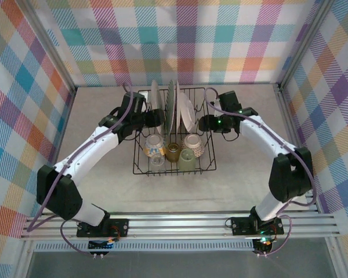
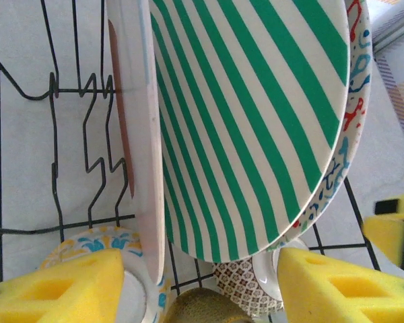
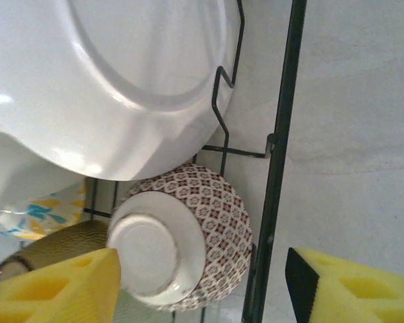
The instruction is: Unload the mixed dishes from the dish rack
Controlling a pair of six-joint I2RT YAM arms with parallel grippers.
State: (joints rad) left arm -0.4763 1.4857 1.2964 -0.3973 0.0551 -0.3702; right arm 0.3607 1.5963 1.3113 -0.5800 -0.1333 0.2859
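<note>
The dish rack point(image 1: 140, 152) is a black wire basket in the middle of the table. Four plates stand upright at its back, among them a green-striped plate point(image 2: 256, 114) and a pale plate point(image 2: 141, 134) seen edge-on. In front sit a blue-and-yellow bowl point(image 1: 155, 142), a clear cup point(image 1: 157, 161), an amber cup point(image 1: 173, 152), a pale-green cup point(image 1: 187, 160) and a brown-patterned bowl point(image 3: 215, 222), which is upside down. My left gripper point(image 2: 202, 289) is open, with the rims of the pale and striped plates between its pads, untouched. My right gripper point(image 3: 202, 289) is open, astride the rack's right wall wire point(image 3: 279, 168) and the brown bowl.
A plate with coloured squiggles point(image 2: 357, 87) leans behind the striped one, and its white back point(image 3: 108, 81) faces the right wrist. Bare grey table point(image 1: 249, 168) lies on both sides of the rack and in front of it. Checked walls enclose the table on three sides.
</note>
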